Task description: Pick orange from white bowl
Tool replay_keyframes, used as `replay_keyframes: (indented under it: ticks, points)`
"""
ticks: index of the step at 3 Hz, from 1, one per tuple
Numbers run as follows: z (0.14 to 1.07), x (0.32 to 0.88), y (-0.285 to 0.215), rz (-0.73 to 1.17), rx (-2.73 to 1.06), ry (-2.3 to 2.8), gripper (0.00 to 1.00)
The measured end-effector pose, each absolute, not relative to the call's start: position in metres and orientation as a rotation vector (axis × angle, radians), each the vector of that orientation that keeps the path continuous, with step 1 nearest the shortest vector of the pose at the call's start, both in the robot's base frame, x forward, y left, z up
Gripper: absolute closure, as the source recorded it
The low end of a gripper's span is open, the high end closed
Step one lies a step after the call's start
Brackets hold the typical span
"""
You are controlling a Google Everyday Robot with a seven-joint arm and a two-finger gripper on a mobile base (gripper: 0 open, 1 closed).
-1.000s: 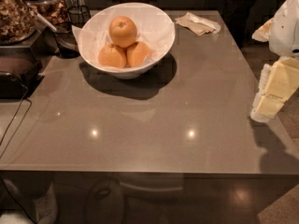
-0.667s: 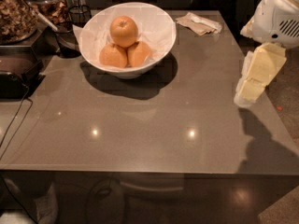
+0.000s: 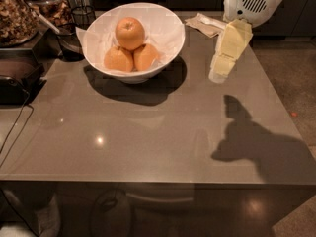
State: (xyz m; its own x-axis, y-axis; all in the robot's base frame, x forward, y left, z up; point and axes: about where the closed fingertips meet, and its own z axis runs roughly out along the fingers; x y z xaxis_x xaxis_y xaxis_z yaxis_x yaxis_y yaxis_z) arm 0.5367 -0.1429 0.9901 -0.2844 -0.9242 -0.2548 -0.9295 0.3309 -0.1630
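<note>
Orange (image 3: 130, 32) sits atop 2 paler fruits (image 3: 119, 59) in white bowl (image 3: 171, 37): highest, so likely easy top grab. Gripper (image 3: 218, 73) hangs over tabletop (image 3: 148, 132), right of bowl, apart; open.

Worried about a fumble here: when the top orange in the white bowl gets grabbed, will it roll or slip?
Probably rolls: the orange is round and perches on two paler fruits. Its glossy skin may slip. The bowl has walls that should catch it. The claw hangs right of the bowl.

Arm (image 3: 252, 1) cropped by top edge; claw (image 3: 217, 75) near white bowl (image 3: 170, 21); orange (image 3: 130, 32) partly hides two fruits (image 3: 118, 59).
</note>
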Motion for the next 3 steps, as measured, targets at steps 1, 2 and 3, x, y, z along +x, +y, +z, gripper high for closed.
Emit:
replay_keyframes:
  ticks: [1,2,3]
  points:
    - [0.992,0.551,-0.141,0.032,-1.623,2.276,0.00]
    - [0.992,0.577,-0.113,0.048,-1.673,2.235,0.00]
    - [0.989,0.609,-0.075,0.050,-1.744,2.161,0.00]
